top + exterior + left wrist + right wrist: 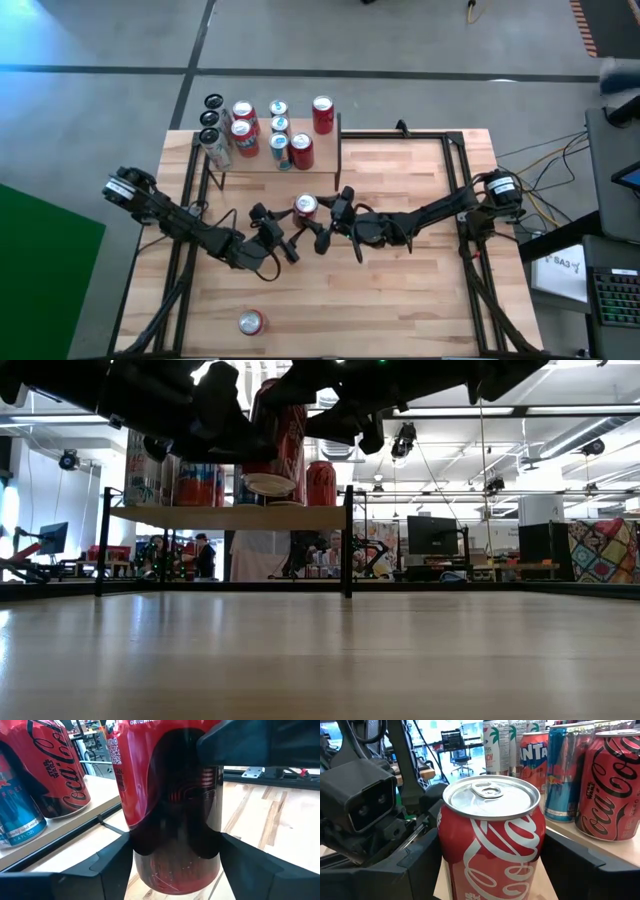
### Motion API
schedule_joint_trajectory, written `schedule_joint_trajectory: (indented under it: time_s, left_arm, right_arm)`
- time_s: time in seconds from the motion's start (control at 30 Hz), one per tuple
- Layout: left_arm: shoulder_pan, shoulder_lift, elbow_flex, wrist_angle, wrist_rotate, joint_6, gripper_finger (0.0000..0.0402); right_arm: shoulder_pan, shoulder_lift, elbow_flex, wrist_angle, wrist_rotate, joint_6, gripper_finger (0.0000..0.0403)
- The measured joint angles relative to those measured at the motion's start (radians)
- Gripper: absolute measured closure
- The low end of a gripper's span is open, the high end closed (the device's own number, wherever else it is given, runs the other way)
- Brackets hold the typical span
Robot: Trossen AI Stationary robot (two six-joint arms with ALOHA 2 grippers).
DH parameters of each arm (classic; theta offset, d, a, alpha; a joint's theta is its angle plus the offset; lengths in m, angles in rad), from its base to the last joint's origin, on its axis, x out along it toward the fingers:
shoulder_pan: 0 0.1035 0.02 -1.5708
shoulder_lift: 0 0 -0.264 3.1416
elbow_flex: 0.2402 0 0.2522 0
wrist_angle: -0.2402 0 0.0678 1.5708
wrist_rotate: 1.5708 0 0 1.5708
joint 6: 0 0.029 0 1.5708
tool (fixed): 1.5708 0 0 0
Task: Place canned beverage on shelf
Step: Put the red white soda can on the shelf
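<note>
We see red aluminium cola can (306,206) aloft, right gripper (327,219) pinching it, left gripper (283,233) spread astride; handover step. Next: lift onto light wooden shelf (322,160).

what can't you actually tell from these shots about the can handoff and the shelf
- Which gripper bears the red can: high view too small; both wrist views show fingers beside it, contact unclear.
- Can's underside clearance above the table: low view, dark arms cover its top and the shelf sits behind it.
- Free space on the shelf: high view, cans crowd it.
- Brand of the can standing on the table: too small.
</note>
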Motion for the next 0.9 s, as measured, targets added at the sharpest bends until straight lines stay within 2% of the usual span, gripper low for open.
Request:
schedule_joint_trajectory:
  time_s: [0.1,0.3,0.43,0.57,0.7,0.9]
  left_arm:
    - [0.001,0.0,0.0,0.0,0.005,-0.018,0.013]
    - [0.008,0.0,0.003,0.029,0.029,-0.018,0.0063]
    - [0.027,0.0,0.003,0.106,0.031,0.036,0.0029]
    - [0.041,0.0,0.003,0.143,0.124,0.082,0.0013]
    - [0.052,0.0,0.003,0.149,0.122,0.081,0.0027]
    - [0.051,0.0,0.002,0.147,0.112,0.082,0.0118]
  right_arm:
    - [0.001,0.0,0.0,0.0,0.006,-0.008,0.0117]
    - [0.013,0.001,0.0,0.008,-0.024,-0.052,0.0117]
    - [0.012,0.001,0.002,0.036,-0.056,-0.053,0.0117]
    - [0.012,0.002,0.002,0.03,-0.054,-0.048,0.0117]
    - [0.012,0.002,0.002,0.048,-0.048,-0.044,0.0117]
    - [0.012,0.002,0.002,0.045,-0.039,-0.045,0.0117]
